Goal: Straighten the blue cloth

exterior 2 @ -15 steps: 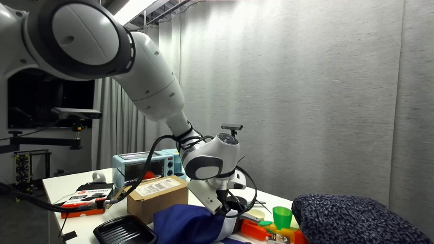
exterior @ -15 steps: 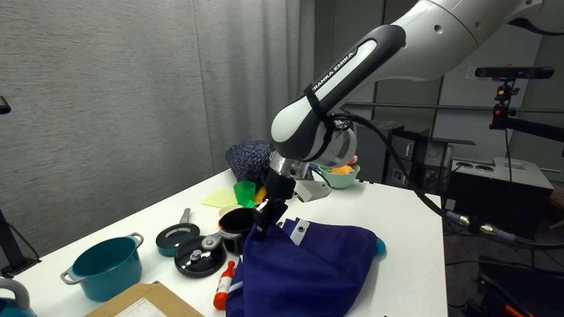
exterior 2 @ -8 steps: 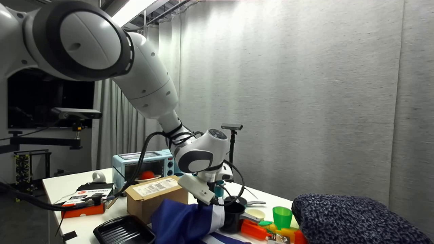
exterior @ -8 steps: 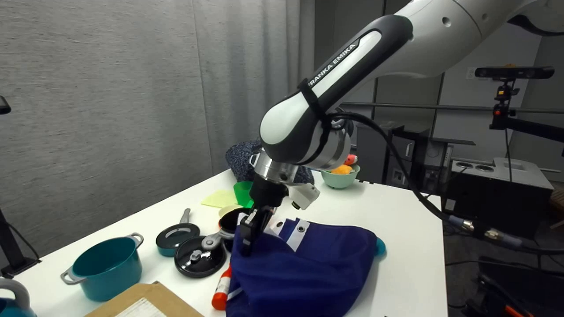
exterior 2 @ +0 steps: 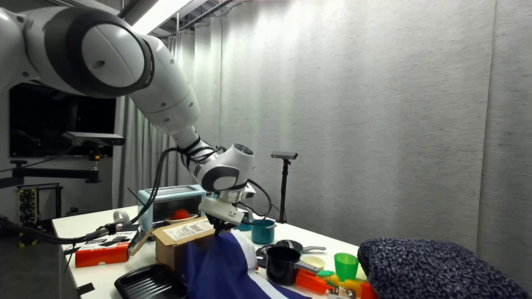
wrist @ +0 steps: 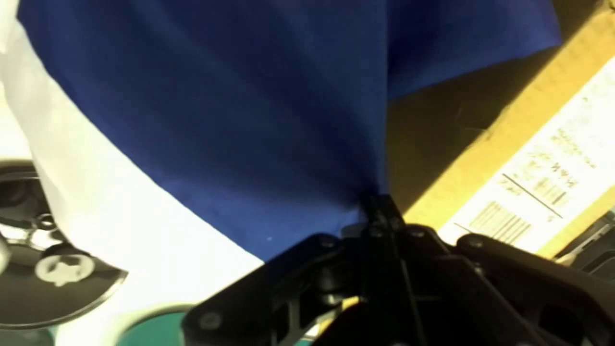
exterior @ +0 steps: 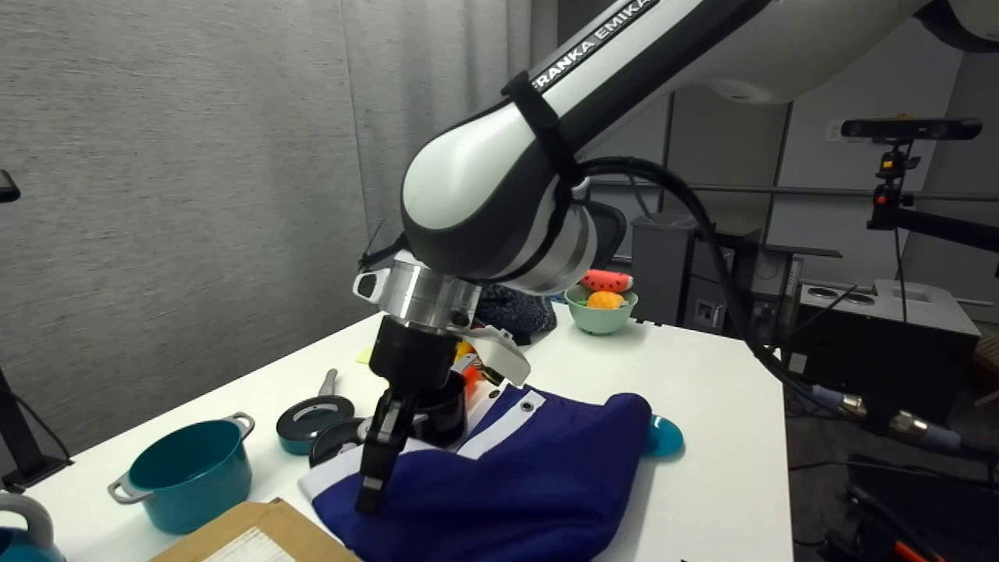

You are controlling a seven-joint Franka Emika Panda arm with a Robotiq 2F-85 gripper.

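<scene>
Nearest in an exterior view, a cardboard box (exterior: 254,538) runs off the lower edge, and just beside it the blue cloth (exterior: 507,499) lies rumpled over the white surface (exterior: 726,437). The gripper (wrist: 377,204) points down at the box side of the fabric; its jaws are together, clamped on the blue cloth, and in the wrist view creases run to their tips. In an exterior view the blue cloth (exterior 2: 228,257) stands up in a peak under the jaws, close to the box. A white edge strip (exterior: 503,428), with a metal eyelet (exterior: 527,406) in it, borders the fabric. Past another edge shows a turquoise thing (exterior: 664,437) (whether it lies under the cloth or behind it, I cannot tell).

A little farther, a teal pot (exterior: 199,499) stands upright, well apart from the cloth. Then come a frying pan (exterior: 312,421), a black lid (exterior: 334,441) partly hidden by the cloth, and a black pot (exterior: 451,425) partly hidden by the gripper. Beyond them are a dark speckled mound (exterior: 519,312) and a pale green bowl (exterior: 599,321) holding a red, dark-spotted piece (exterior: 607,281) and an orange one (exterior: 605,300).
</scene>
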